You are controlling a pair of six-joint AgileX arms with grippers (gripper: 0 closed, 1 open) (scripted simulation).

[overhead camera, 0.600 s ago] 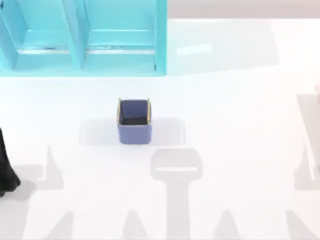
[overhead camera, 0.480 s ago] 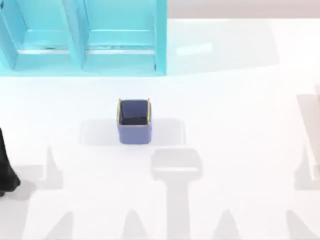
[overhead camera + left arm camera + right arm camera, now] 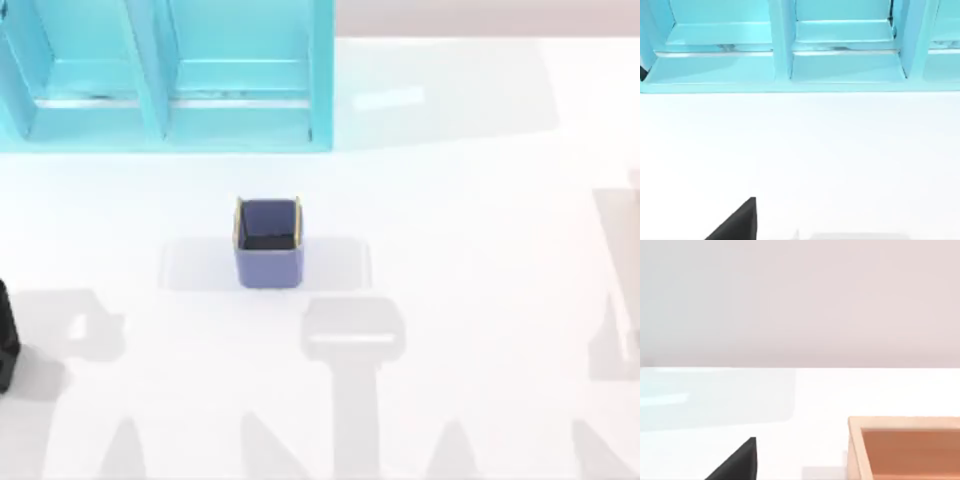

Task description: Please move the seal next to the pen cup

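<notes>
Blue-purple pen cup (image 3: 268,243) seen upright near middle of white table (image 3: 470,250), mouth open upward, yellowish edges on rim. Turquoise shelf unit (image 3: 165,75) set along far edge, top view's left, well apart from cup. Left arm (image 3: 5,345) glimpsed as dark shape at table's left edge; grip of left gripper cannot be told. Wooden tray corner (image 3: 905,447) caught in right wrist view; right gripper's grip likewise cannot be told. Seal's place cannot be told.

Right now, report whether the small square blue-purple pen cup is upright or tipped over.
Upright. In the top view the small square blue-purple pen cup rests on the white table, its yellowish-edged rim facing up and its dark inside visible.
</notes>
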